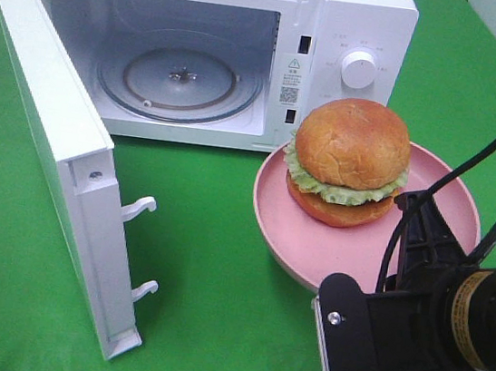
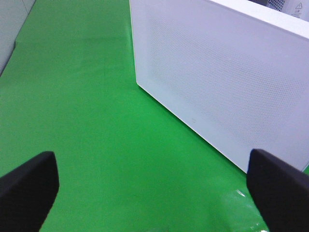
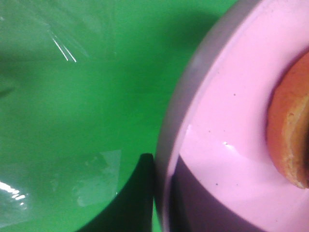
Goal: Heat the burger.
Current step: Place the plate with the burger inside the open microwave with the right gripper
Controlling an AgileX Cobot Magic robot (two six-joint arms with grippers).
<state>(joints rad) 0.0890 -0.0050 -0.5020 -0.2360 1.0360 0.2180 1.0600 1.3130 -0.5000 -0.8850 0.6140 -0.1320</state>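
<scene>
The burger [image 1: 350, 158], with its shiny brown bun, frilly lettuce and orange bottom bun, sits on a round pink plate [image 1: 314, 240] right of the microwave's mouth. My right arm [image 1: 430, 328] reaches over the plate's near rim. In the right wrist view the plate [image 3: 227, 125] fills the right half of the frame, with the burger's bottom bun [image 3: 289, 130] at its edge. The right gripper is shut on that rim and its fingertips are hidden. My left gripper [image 2: 152, 193] hangs open over the green cloth, holding nothing, beside the outer face of the microwave door [image 2: 217, 82].
The white microwave [image 1: 359, 35] stands at the back with its door [image 1: 46, 122] swung wide toward the front left. A glass turntable [image 1: 179, 80] lies inside the cavity. Green cloth [image 1: 201, 262] covers the table between door and plate.
</scene>
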